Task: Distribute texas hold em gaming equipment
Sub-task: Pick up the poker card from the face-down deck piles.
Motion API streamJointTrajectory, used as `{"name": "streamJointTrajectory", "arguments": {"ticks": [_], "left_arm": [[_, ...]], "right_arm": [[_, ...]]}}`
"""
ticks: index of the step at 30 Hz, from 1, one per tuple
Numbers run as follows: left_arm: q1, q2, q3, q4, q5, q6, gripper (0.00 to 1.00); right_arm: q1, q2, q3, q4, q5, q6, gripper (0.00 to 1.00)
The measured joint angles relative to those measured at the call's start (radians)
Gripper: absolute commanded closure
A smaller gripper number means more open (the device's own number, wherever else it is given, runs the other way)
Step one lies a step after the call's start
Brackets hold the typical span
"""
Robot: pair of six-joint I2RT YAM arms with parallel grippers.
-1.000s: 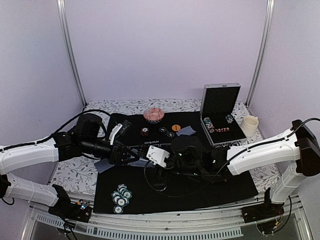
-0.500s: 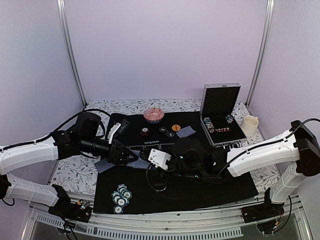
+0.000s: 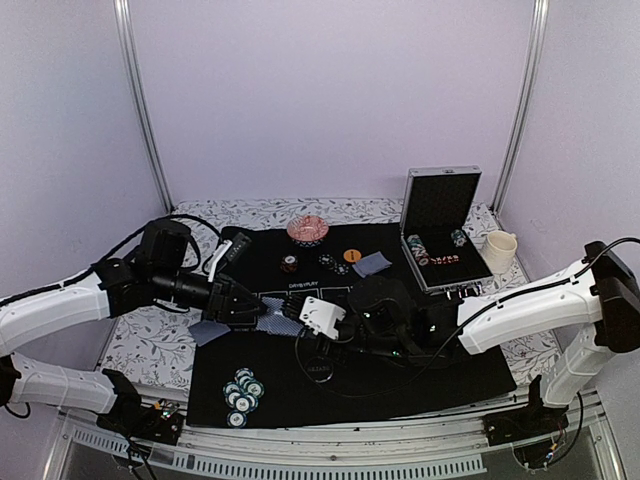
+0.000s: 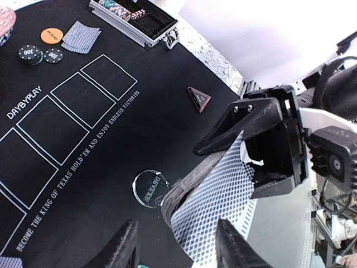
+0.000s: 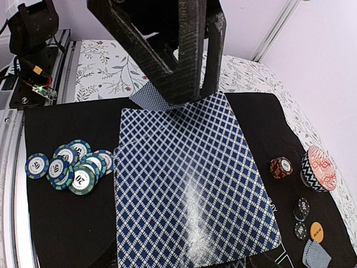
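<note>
Looking at a deck of cards (image 5: pixel 189 184) clamped in the right gripper (image 4: pixel 228 167), held up over the middle of the black mat (image 4: pixel 83 145), a bit toward its left edge. Only really get that grip from the left wrist view: black jaws on either face of the stack, card edges slightly fanned. From the right wrist view, just see the blue diamond back filling the frame, with the left gripper (image 5: pixel 189 92) at the deck's far end, fingers apart. Can't tell from any view whether pinching a card or only touching.

Also from the right wrist view: a pile of teal chips (image 5: pixel 70 167) by the mat's near left corner, plus a red chip stack (image 5: pixel 280 166), 2 black chips (image 5: pixel 302 207) and an orange button (image 5: pixel 316 231) toward the far edge.

Left wrist view adds the little red-edged triangle (image 4: pixel 199 98) and a see-through round button (image 4: pixel 150 188), both flat on the mat, and the open metal case (image 4: pixel 134 22) at the far right corner.

From overhead, barely see the deck between both wrists.
</note>
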Motion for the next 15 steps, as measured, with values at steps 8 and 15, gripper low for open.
{"name": "streamJointTrajectory", "arguments": {"ticks": [8, 15], "left_arm": [[0.010, 0.011, -0.005, 0.023, 0.064, -0.027, 0.78], [0.012, 0.025, -0.005, 0.035, 0.101, -0.042, 1.00]], "right_arm": [[0.000, -0.002, 0.000, 0.006, 0.000, -0.002, 0.51], [0.000, -0.002, -0.001, 0.007, 0.001, -0.003, 0.51]]}}
